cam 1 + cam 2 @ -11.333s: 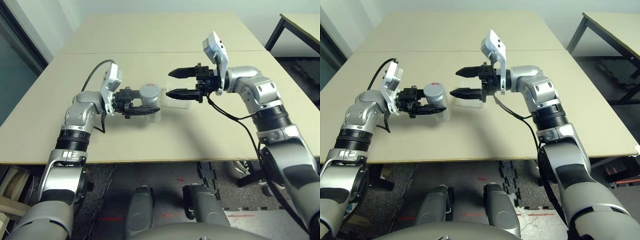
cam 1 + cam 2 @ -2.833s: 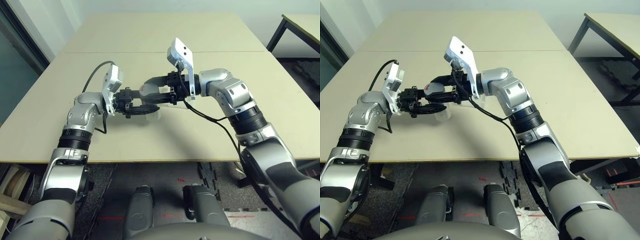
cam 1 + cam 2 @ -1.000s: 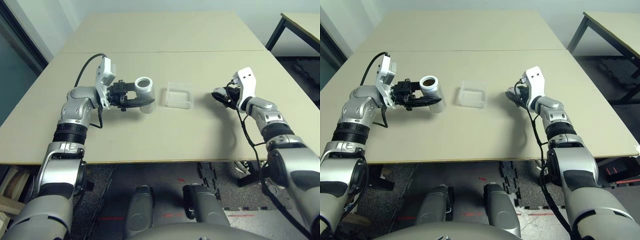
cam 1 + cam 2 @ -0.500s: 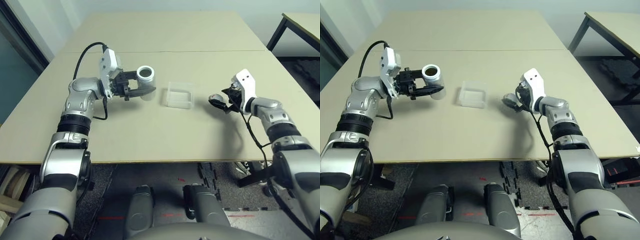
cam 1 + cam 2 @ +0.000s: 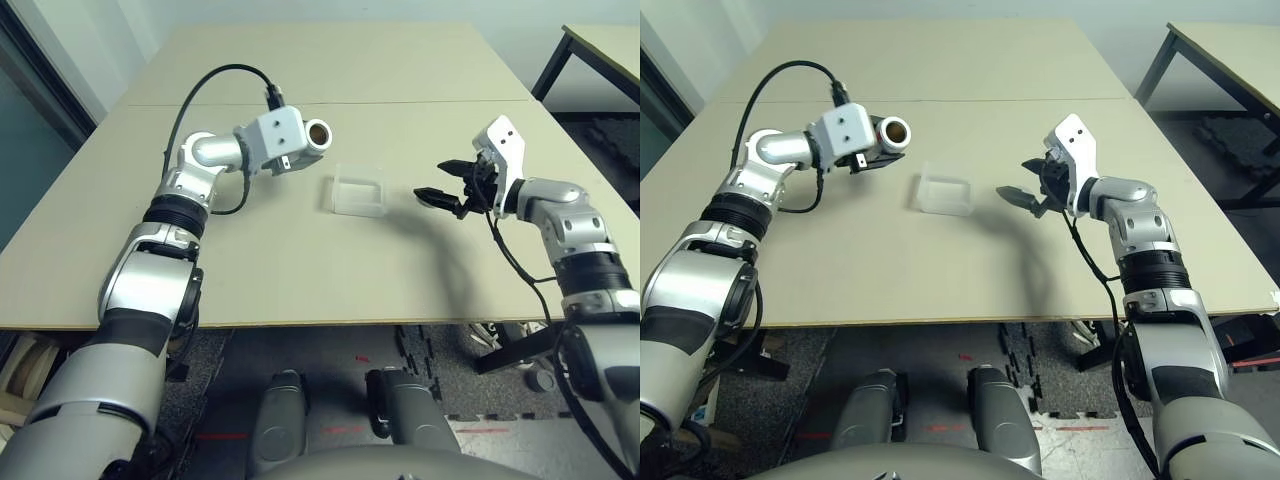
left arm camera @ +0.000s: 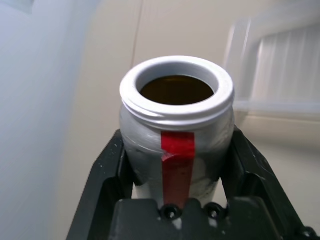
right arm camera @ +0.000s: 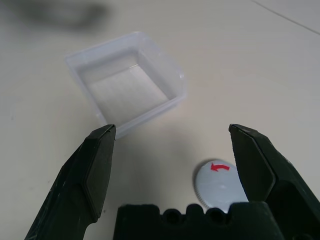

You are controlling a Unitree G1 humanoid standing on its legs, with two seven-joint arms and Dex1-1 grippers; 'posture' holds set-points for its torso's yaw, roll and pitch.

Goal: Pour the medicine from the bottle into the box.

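My left gripper (image 6: 177,150) is shut on the bottle (image 6: 177,120), a silvery-grey cylinder with a white rim and a strip of red tape. It holds the bottle (image 5: 314,133) in the air, tilted partway, open mouth still facing upward; dark contents show inside. The clear lidless box (image 7: 127,82) lies on the table, right of the bottle and lower. My right gripper (image 5: 450,184) hangs open to the right of the box. The round grey cap (image 7: 217,185) with its red arrow lies on the table under that gripper.
The beige table (image 5: 300,260) has bare room in front of the box and behind it. A seam (image 5: 420,101) crosses the far part of the tabletop. Another table's corner with a black leg (image 5: 560,55) stands at the far right.
My left arm has moved the bottle across and tilted it partway from upright. My right gripper has let go of the cap.
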